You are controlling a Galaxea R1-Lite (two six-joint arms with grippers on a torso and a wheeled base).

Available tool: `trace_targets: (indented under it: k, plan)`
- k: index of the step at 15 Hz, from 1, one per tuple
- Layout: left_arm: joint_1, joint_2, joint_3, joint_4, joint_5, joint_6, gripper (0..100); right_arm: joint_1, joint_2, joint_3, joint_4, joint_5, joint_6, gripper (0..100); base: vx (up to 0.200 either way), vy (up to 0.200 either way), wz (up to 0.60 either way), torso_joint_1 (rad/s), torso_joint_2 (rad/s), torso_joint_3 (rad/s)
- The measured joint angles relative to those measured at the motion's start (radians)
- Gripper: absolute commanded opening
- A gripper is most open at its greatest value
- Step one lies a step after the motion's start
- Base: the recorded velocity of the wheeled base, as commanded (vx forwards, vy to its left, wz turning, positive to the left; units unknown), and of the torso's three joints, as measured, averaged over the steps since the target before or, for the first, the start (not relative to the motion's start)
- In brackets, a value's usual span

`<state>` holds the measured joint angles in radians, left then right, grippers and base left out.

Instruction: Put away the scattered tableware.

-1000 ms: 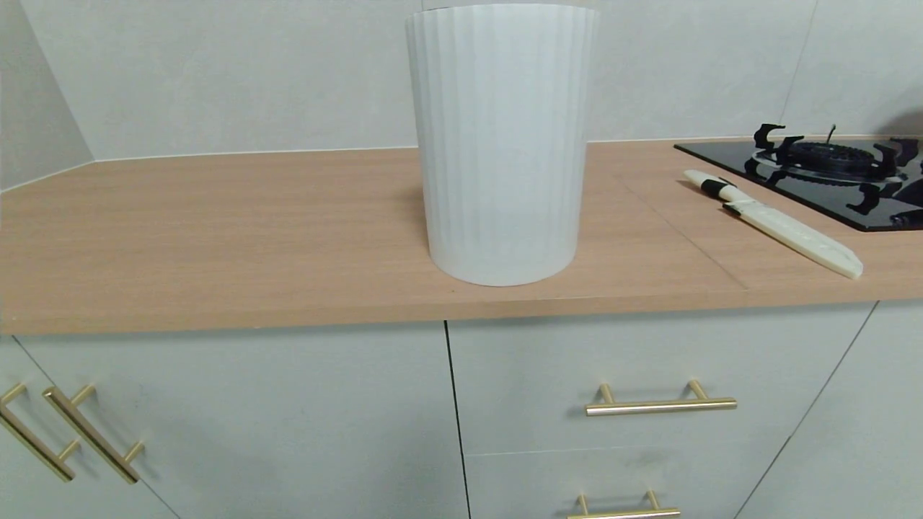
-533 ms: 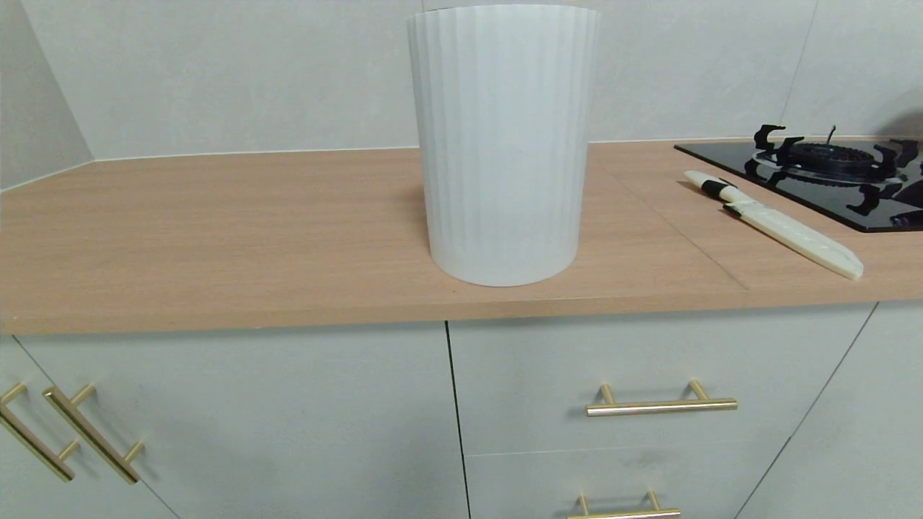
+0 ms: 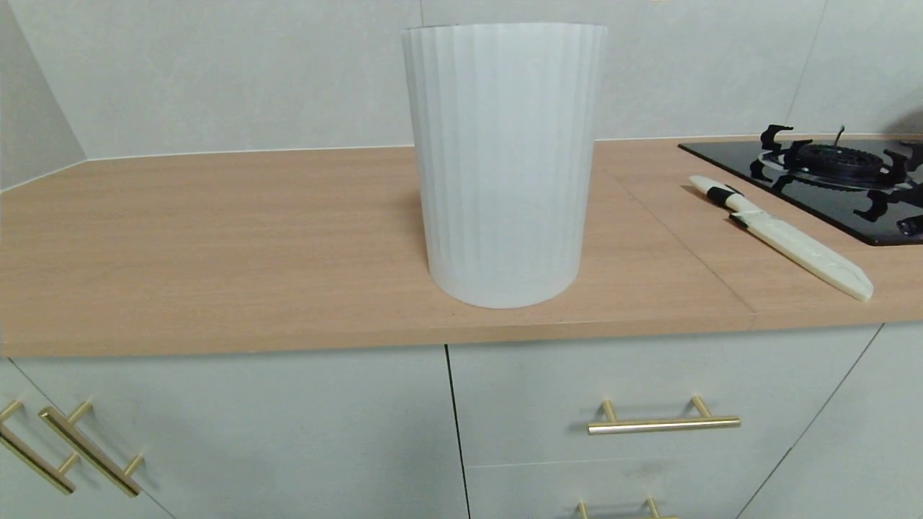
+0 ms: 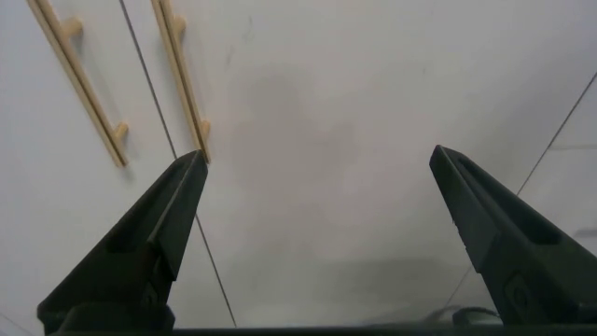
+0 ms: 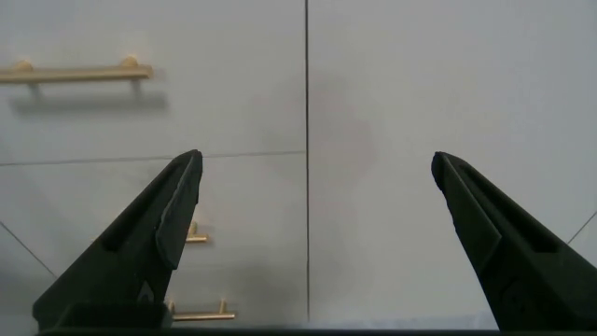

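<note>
Tall white ribbed cylinder (image 3: 502,166) upright mid-way along the wood-grain surface (image 3: 216,238), near its front edge. Well to the right, cream knife (image 3: 782,236) with black-banded handle, lying flat just beside black glass hob (image 3: 829,184). Below, smooth pale cabinet fronts (image 3: 288,432) with brass bar handles (image 3: 663,424). Facing those fronts, left gripper (image 4: 317,154) and right gripper (image 5: 316,156), each spread wide, empty.

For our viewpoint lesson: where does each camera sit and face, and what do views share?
Head view: robot's head, looking down at countertop, white container, knife.
Left wrist view: left wrist, facing cabinet doors past the open left gripper.
Right wrist view: right wrist, facing drawer fronts past the open right gripper.
Shared: grey fronts with gold handles.
</note>
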<state>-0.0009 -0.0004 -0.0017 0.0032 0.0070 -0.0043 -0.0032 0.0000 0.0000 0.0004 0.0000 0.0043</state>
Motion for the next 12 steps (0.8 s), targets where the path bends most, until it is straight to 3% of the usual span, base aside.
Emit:
trace_targets:
  k: [12]
  plan:
    - [-0.001,0.000,0.000,0.000,0.000,0.000,100,0.000,0.000,0.000,0.000,0.000,0.000,100,0.000,0.000,0.00,0.166,-0.49,-0.297]
